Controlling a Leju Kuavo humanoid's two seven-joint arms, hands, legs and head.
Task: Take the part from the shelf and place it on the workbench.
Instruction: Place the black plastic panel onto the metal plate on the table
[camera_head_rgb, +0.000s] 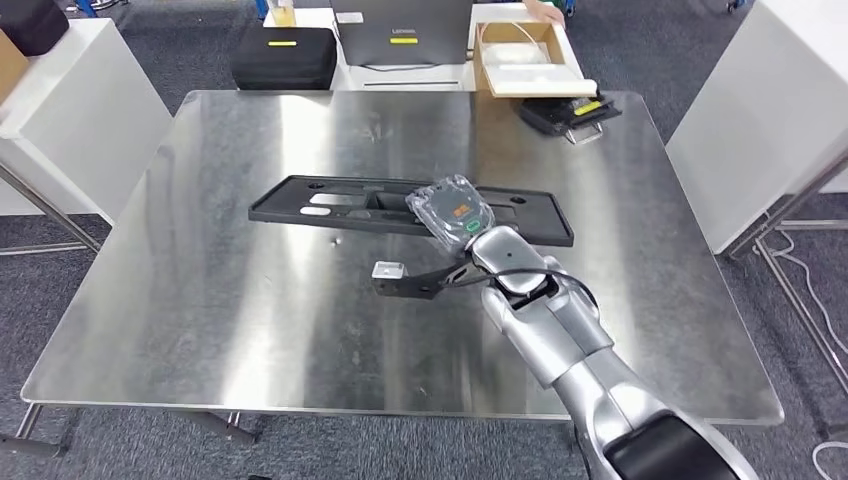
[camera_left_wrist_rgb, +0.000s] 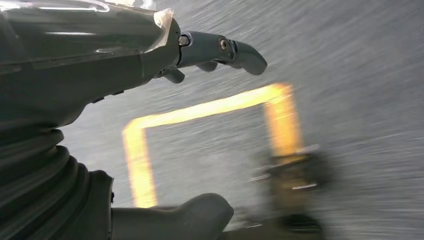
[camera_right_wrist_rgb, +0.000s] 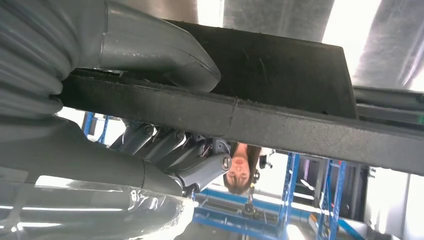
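One silver arm rises from the lower right of the head view, and the right hand (camera_head_rgb: 478, 245) at its end sits near the middle of the frame, holding a long black panel, low over the steel workbench (camera_head_rgb: 200, 300). A small pale tab marks the far left tip of a thin black bracket fixed to the robot's own wrist. In the right wrist view the panel (camera_right_wrist_rgb: 280, 122) runs as a dark textured bar across the frame, with the thick grey thumb (camera_right_wrist_rgb: 160, 55) pressed on one face and the darker fingers (camera_right_wrist_rgb: 200, 167) curled against the opposite face — a firm grasp with the bar clamped between them. A clear plastic cover with an orange spot (camera_head_rgb: 452, 208) rides on the back of the hand.

The long black panel (camera_head_rgb: 350, 205) is held raised off the workbench, stretching from centre left to centre right. At the top of the frame, past the table's far edge, stand a black case (camera_head_rgb: 285, 58), a laptop (camera_head_rgb: 403, 35) and an open cardboard box (camera_head_rgb: 520, 55).

The left hand (camera_left_wrist_rgb: 150, 55) fills the left side of its wrist view over blurred grey floor with a yellow tape outline (camera_left_wrist_rgb: 210, 107) — fingers extended, thumb apart, holding nothing.
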